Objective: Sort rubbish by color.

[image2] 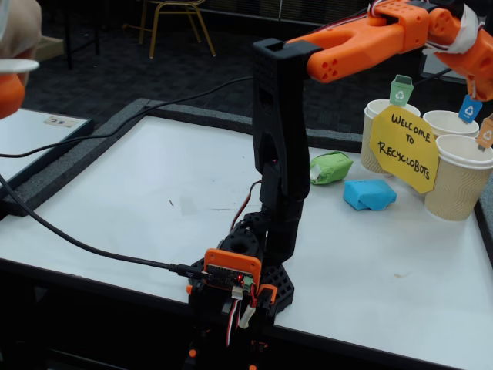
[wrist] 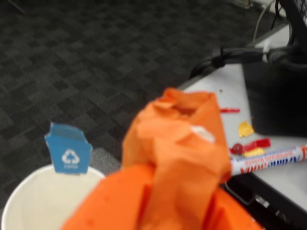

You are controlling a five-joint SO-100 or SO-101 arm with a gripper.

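Observation:
In the wrist view, my gripper (wrist: 163,201) is shut on the orange rubbish (wrist: 177,139), a crumpled lump sticking up between the orange fingers (wrist: 100,206). Just below and to the left is the open mouth of a white-lined paper cup (wrist: 43,201) carrying a blue recycling tag (wrist: 69,155). In the fixed view the arm (image2: 370,38) reaches to the upper right over the cups, and the fingertips leave the picture at the right edge. The green rubbish (image2: 331,166) and the blue rubbish (image2: 370,193) lie on the white table (image2: 154,193) in front of the cups.
Three ribbed cups stand at the back right: green-tagged (image2: 381,127), blue-tagged (image2: 451,122), orange-tagged (image2: 462,181). A yellow sign (image2: 403,148) leans on them. The arm's base (image2: 246,281) sits at the front edge with a black cable (image2: 77,239). A marker (wrist: 268,160) lies on a side desk.

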